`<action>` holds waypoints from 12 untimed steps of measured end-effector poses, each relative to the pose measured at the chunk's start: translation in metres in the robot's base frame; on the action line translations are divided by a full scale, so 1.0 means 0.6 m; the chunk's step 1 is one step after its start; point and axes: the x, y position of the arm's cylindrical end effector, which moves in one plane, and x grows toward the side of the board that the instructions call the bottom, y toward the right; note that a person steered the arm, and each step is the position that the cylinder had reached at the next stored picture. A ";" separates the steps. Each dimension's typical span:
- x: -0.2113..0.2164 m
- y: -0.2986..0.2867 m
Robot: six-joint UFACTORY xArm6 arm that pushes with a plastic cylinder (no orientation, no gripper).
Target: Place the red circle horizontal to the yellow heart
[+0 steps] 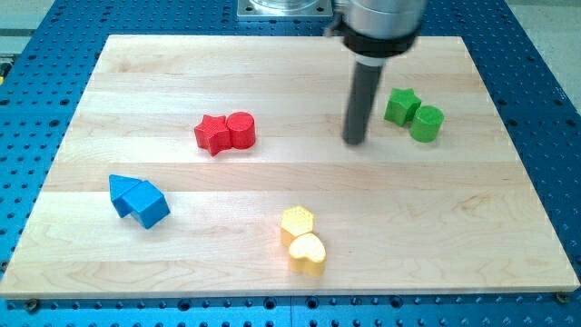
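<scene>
Pale maple-toned wood makes up the board (272,82), which lies on a blue perforated metal table (545,109) and fills most of the frame. My tip (354,142), the lower end of a straight dark rod hanging from a silver-and-black cylindrical mount at the top of the frame, stands on bare wood right of centre in the upper half. There are no fingers on this rig, so nothing is grasped; my tip touches no block.

The red circle, a short plastic cylinder (241,129), sits upper left of centre, well to the left of my tip, pressed against a red star-shaped block (212,134) on its left. The yellow heart-shaped block (308,253) lies in the lower centre of the frame, touching a yellow hexagonal block (297,222) just above it, so the red circle is clearly higher in the frame than the heart and to its left.

Just right of my tip, a green star-shaped block (400,106) and a green cylinder (426,123) sit together in the upper right. Two blue blocks (138,199), a triangular one and a cube touching each other, occupy the lower left.
</scene>
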 end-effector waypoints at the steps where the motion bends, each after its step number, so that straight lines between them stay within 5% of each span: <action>1: -0.087 -0.136; 2: -0.077 -0.237; 4: 0.000 -0.240; 6: 0.186 -0.023; 7: 0.128 -0.025; 9: 0.239 -0.020; 12: 0.284 0.124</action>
